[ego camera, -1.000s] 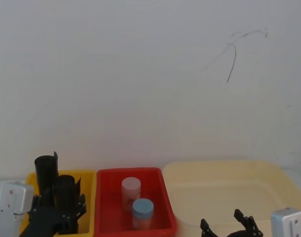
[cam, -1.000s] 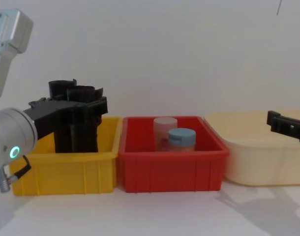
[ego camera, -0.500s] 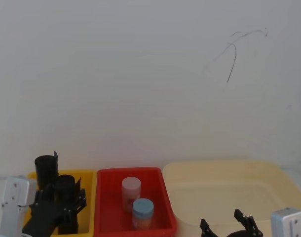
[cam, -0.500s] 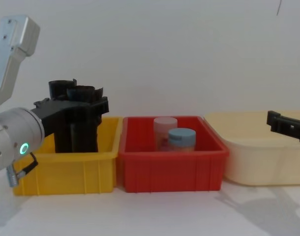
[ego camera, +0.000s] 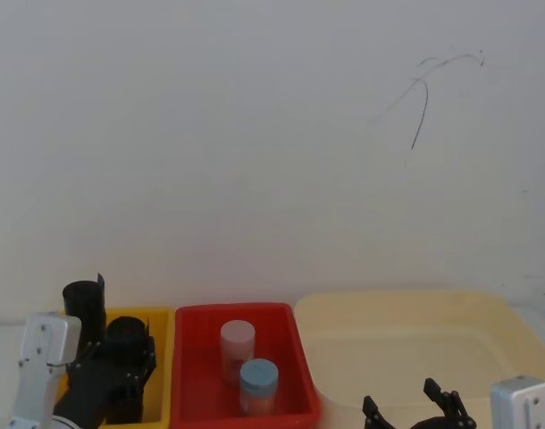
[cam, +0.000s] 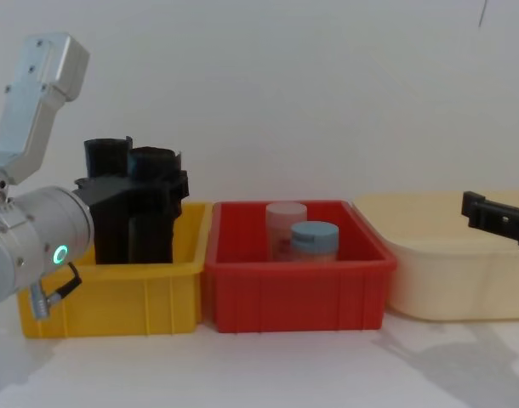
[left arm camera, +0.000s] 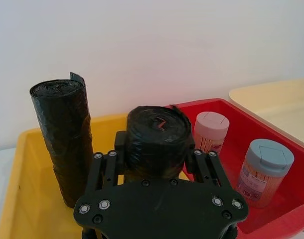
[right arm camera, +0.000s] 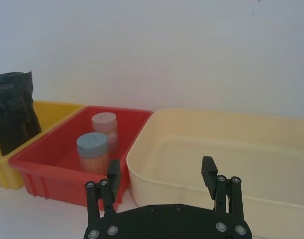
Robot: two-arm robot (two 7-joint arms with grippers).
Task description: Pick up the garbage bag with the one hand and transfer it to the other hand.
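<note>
left arm has shifted slightly over as we pinch the upright garbage bag (left arm camera: 156, 122) between left gripper (left arm camera: 156, 148) fingers for a straight lift, right gripper (right arm camera: 161, 168) parked with fingers spread to receive.

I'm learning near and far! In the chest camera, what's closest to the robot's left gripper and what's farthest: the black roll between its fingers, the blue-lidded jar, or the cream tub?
Starting from the left gripper:
1. The garbage bag, between its fingers in the yellow bin.
2. The blue-lidded jar, in the red bin, next bin to the right.
3. The cream tub, far right.
</note>
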